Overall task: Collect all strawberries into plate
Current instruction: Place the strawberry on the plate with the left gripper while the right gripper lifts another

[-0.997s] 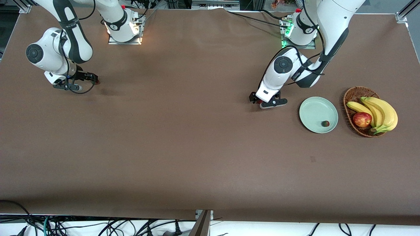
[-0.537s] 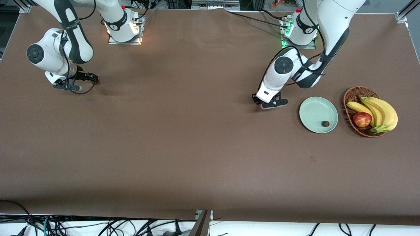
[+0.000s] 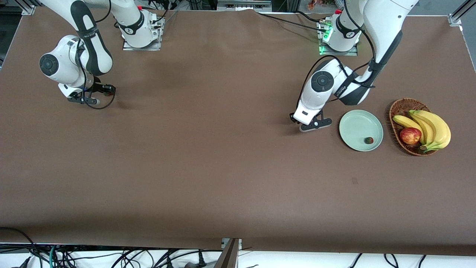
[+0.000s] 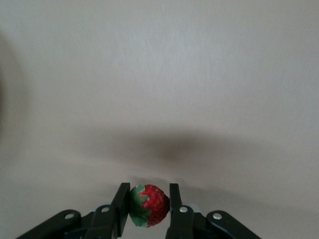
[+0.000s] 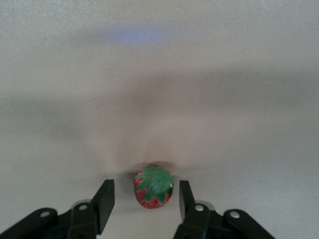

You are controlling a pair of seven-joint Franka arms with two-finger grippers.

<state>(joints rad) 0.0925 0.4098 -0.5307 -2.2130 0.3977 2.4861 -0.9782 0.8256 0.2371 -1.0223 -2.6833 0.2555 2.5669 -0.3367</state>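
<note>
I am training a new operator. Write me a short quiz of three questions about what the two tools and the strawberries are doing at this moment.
1. True or false: the left tool is shut on the held strawberry.
2. How many strawberries lie on the plate? A: none. B: one. C: three.
3. Fill in the missing word: the right tool is ___ around the loose strawberry, without gripping it.

Key: 1 true. 2 B, the plate strawberry. 3 open.
</note>
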